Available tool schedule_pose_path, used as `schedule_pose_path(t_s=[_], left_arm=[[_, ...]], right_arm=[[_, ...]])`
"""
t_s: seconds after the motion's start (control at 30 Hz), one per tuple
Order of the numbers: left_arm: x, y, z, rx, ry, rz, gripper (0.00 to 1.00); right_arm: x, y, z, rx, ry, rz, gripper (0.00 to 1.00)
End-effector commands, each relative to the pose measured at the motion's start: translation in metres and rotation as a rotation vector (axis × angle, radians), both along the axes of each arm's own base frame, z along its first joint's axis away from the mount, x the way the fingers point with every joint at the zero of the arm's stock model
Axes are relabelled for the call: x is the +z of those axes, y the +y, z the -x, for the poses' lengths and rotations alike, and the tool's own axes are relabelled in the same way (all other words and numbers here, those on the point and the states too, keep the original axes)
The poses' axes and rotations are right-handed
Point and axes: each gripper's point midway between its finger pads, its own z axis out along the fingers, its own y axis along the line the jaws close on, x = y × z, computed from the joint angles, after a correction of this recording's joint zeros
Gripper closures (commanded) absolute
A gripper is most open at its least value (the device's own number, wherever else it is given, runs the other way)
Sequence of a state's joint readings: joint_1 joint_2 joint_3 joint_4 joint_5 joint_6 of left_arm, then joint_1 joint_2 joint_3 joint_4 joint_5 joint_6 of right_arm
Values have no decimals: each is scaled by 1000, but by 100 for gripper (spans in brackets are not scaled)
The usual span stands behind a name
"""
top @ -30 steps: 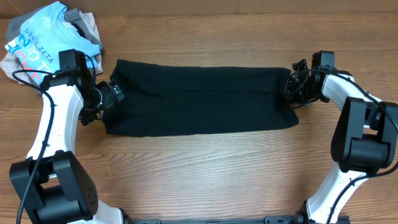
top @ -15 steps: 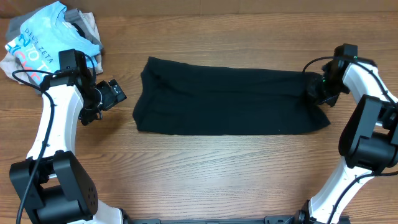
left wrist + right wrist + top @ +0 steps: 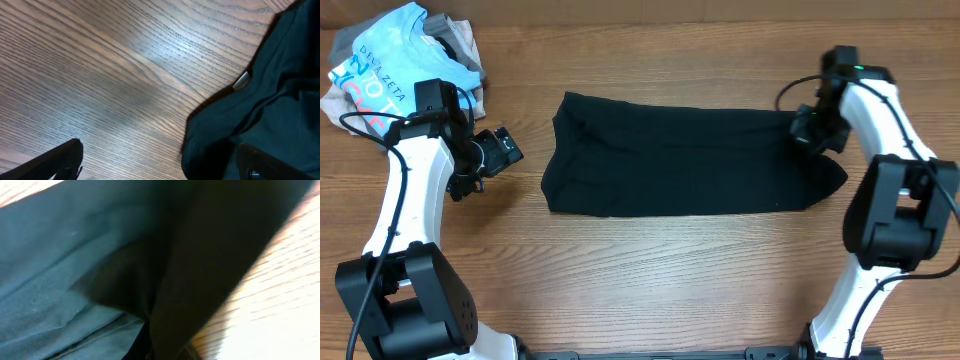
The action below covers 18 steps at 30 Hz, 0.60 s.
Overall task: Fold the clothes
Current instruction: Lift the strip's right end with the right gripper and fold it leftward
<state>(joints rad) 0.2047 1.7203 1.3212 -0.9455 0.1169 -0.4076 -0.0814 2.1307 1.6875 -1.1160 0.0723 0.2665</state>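
Observation:
The black garment [image 3: 680, 155] lies in a long folded strip across the middle of the table in the overhead view. My left gripper [image 3: 502, 150] is open and empty, just left of the garment's left edge. In the left wrist view the fingers [image 3: 165, 167] are spread wide over bare wood, with the garment [image 3: 270, 100] and its small white label [image 3: 242, 80] at the right. My right gripper [image 3: 810, 128] is shut on the garment's right end and holds it raised. In the right wrist view [image 3: 165, 352] the black fabric [image 3: 90, 255] fills most of the frame.
A pile of other clothes sits at the back left corner: a light blue tee with lettering [image 3: 390, 55] on grey and beige garments [image 3: 460, 35]. Wooden table [image 3: 650, 270] around the garment.
My left gripper stayed put. My right gripper dragged the garment to the right, then came back left with the right end lifted.

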Motion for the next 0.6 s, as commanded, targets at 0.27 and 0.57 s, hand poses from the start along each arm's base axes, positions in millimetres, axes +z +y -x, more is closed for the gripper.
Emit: schedule_pose_path(t_s=[0.27,0.57], left_arm=[[8,1,-5,-24,-34,-6,0],[8,1,-5,-24,-35,-6,0]], right_arm=[[24,50,-3,75,-36,184,96],[24,79,-1,122,-42,190,96]])
